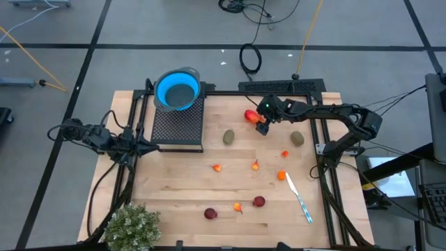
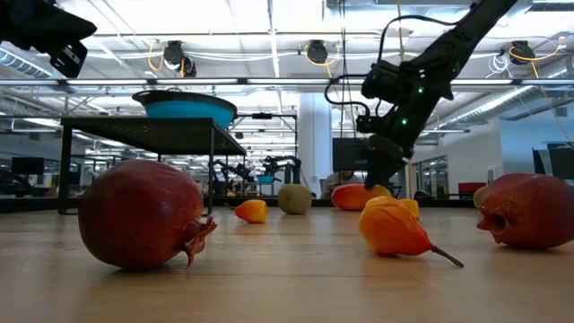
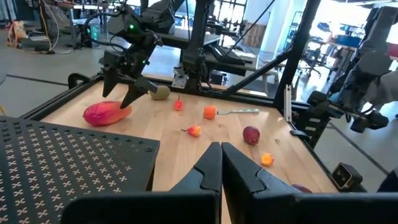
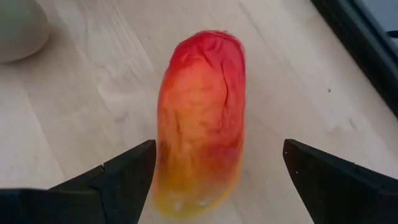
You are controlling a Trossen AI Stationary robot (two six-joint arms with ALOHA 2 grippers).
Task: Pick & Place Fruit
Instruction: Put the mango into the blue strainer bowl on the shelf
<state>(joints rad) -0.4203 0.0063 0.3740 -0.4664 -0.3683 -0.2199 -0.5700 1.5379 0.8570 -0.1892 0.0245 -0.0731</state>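
Observation:
A red-orange oblong fruit (image 4: 199, 118) lies on its side on the wooden table (image 1: 174, 181), at the far right (image 1: 251, 116). My right gripper (image 4: 217, 180) hangs over its near end, slanting down and open. One finger stands on each side of the fruit with a gap, touching nothing (image 3: 124, 87). My left gripper (image 3: 221, 168) is shut and empty. It stays level at the table's left, beside the black stand (image 1: 150, 148). Two olive-brown ovals (image 1: 228, 137) (image 1: 297, 138), two dark red balls (image 1: 210, 213) (image 1: 258, 201) and small orange bits (image 1: 256, 165) lie scattered on the wood.
A blue bowl (image 1: 177, 90) sits on a black perforated stand (image 1: 178, 122) at the far left. A slim white and blue utensil (image 1: 298, 197) lies at the near right. A bushy green plant (image 1: 132, 226) stands at the near left corner. Black frame rails (image 1: 327, 174) run along the table's sides.

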